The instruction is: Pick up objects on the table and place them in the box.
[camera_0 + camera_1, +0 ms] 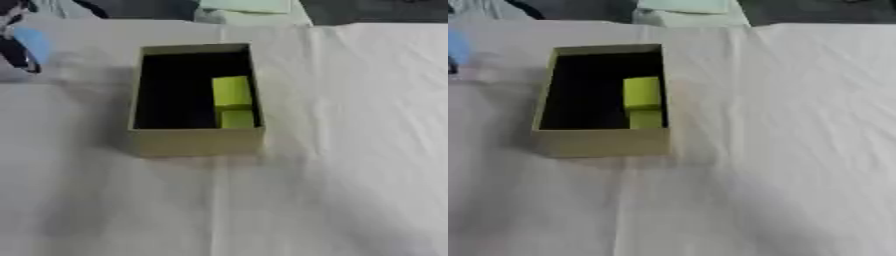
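box (196,141): matt tan cardboard, dark matt lining
block (232,93): smooth yellow-green, slightly glossy, plastic-like
table cover (350,150): white cloth, matt, softly creased

Staged test bench (lab-like), white cloth-draped table (350,150), lone open box (194,142)
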You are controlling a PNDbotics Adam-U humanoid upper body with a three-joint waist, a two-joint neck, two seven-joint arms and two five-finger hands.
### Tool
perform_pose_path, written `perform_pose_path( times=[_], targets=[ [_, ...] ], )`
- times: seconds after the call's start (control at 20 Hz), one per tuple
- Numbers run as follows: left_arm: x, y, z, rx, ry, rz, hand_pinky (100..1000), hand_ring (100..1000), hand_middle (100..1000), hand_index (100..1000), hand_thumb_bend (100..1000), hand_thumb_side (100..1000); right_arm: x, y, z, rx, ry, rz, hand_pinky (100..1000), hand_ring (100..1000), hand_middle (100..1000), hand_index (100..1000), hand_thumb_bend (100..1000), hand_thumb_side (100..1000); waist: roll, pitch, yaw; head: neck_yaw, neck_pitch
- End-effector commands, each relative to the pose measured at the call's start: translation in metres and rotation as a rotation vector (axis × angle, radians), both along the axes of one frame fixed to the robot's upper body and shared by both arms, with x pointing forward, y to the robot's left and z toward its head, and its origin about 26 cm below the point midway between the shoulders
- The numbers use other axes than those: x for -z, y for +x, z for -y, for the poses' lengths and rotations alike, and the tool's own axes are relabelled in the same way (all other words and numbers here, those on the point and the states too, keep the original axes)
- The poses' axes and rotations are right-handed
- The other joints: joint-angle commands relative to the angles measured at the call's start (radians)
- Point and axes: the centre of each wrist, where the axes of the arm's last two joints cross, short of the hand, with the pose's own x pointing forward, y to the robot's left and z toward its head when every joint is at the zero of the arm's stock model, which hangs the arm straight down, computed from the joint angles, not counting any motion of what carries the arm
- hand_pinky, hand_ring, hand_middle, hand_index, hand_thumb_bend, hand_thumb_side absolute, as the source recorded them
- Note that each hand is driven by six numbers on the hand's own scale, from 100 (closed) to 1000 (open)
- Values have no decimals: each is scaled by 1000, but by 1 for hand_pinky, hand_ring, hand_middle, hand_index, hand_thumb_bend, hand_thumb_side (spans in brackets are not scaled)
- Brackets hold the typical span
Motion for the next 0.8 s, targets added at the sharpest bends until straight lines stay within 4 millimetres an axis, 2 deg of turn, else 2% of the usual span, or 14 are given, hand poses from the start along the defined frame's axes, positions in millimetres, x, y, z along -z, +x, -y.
perform_pose_path(
  times=[0.05,0.4,0.8],
  targets=[
    [-21,-13,-18,-49,1,45,728,873,900,916,682,100,-10,-6,3,6,-19,35,812,755,457,881,100,917,2,-21,1,2,-11],
    [-25,-20,-31,-90,11,78,727,868,880,913,694,100,-11,-7,5,14,-25,35,813,754,453,881,100,921,2,-11,-2,5,0],
    [-26,-20,-30,-108,41,192,708,860,913,913,637,100,-15,-8,4,9,-28,43,813,754,449,882,100,925,2,11,-21,21,-20]
  ],
)
